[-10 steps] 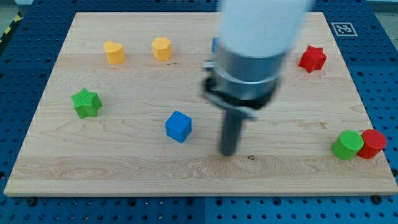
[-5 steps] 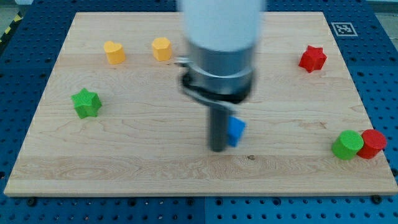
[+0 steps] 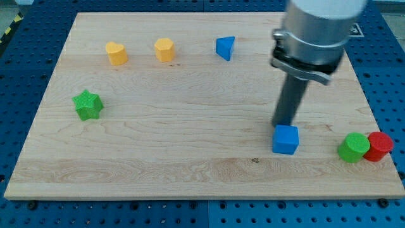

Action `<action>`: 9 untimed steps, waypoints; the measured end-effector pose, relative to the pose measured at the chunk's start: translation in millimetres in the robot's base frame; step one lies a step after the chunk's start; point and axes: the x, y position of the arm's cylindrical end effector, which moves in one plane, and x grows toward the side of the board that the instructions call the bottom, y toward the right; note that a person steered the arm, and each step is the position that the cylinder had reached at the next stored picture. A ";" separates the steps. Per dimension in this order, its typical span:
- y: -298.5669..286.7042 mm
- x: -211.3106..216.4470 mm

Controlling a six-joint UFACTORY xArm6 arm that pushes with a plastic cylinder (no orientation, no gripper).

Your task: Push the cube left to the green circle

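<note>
Where the wooden board (image 3: 190, 164) fills the single camera view, the blue cube (image 3: 285, 139) sits toward the view's lower right, resting flat on the wood. The dark rod descends from the grey arm housing (image 3: 313, 38) at the view's upper right, and the tip (image 3: 283, 124) stands right at the cube's top edge, on the side facing the view's top; whether it actually touches the block or stands just behind it cannot be told from this angle. The arm carries no jaws, only this rod, so nothing is gripped and the cube lies free on the board. To the view's right of the cube, apart from it, the green circle (image 3: 353, 147) stands near the board's right edge, with a red round block (image 3: 380, 145) touching it on the side toward the view's right. The cube therefore lies on the view's left of the green circle, with bare wood between the two. Well away from these, a blue triangular block (image 3: 225, 47) lies near the view's top, and further left along that edge are a yellow hexagonal block (image 3: 164, 49) and a yellow heart-shaped block (image 3: 116, 52). A green star (image 3: 87, 104) sits near the board's left edge.
</note>
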 end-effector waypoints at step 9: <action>-44.7 40.3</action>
